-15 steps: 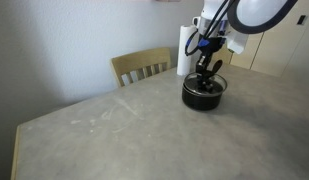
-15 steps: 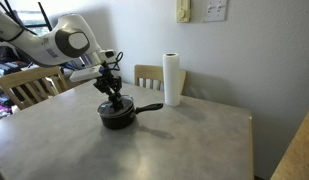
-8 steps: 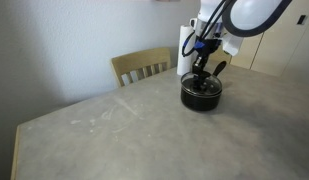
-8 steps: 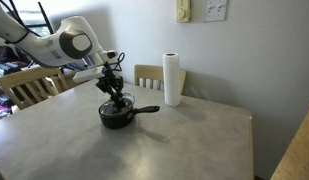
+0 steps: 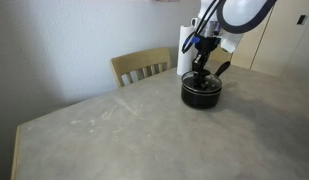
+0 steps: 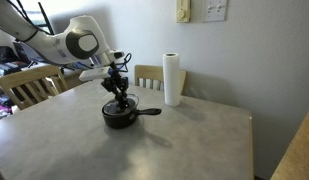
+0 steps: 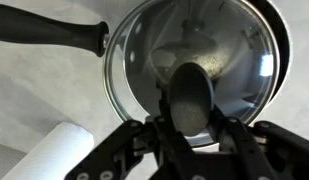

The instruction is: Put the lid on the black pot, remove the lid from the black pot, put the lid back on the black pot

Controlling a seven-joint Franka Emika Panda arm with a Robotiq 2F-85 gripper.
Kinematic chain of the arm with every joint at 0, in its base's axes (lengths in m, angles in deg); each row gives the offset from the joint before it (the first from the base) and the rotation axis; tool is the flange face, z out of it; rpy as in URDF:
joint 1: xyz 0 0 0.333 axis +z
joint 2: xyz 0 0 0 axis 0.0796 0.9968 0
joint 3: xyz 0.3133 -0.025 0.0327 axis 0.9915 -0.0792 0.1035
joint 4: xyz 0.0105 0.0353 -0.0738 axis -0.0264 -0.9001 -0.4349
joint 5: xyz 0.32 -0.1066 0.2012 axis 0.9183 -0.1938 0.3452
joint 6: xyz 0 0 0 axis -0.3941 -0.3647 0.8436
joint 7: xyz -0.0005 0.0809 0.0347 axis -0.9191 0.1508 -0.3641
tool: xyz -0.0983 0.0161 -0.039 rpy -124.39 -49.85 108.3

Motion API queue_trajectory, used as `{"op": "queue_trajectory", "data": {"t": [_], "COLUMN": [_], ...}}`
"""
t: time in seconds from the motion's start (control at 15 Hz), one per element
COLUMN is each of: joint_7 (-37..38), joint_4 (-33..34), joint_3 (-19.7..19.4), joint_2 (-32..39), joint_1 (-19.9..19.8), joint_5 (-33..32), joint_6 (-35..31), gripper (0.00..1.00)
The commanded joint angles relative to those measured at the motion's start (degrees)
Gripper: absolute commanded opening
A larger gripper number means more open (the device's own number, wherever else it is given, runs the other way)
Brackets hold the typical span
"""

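Observation:
The black pot (image 5: 202,95) stands on the table near its far side, also seen as the black pot (image 6: 119,118), with its long handle (image 6: 149,110) pointing sideways. In the wrist view the round glass lid (image 7: 199,40) with its metal rim fills the frame over the pot, whose handle (image 7: 54,35) runs to the upper left. My gripper (image 7: 191,122) is shut on the lid's black knob (image 7: 191,95). From outside, the gripper (image 5: 202,72) stands straight above the pot. Whether the lid rests on the pot's rim or hangs just above it I cannot tell.
A white paper-towel roll (image 6: 172,80) stands upright just behind the pot, also the roll (image 7: 59,150). A wooden chair (image 5: 142,66) is at the table's far edge, and another chair (image 6: 29,85) is behind the arm. The grey table (image 5: 104,130) stretches wide toward the camera.
The arm and the gripper with the lid have shifted slightly sideways over the pot. The grip on the knob is unchanged.

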Motion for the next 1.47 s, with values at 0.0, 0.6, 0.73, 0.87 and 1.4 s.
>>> {"op": "queue_trajectory", "data": {"t": [0.0,0.6,0.73,0.87,1.4], "joint_7": [-2.87,-1.97,-1.54,-1.18,0.09], "joint_4": [2.37,3.1,2.85,2.98,2.8], "joint_3": [1.15,0.72,0.54,0.29,1.02], "joint_2": [1.76,0.88,0.47,0.45,0.17], "joint_1": [-2.17,-1.44,-1.32,-1.45,-0.75], "joint_5": [3.2,3.85,3.72,3.68,4.2], "joint_6": [3.73,7.58,7.88,8.15,9.42], "gripper": [0.13,0.13,0.13,0.13,0.13]}}
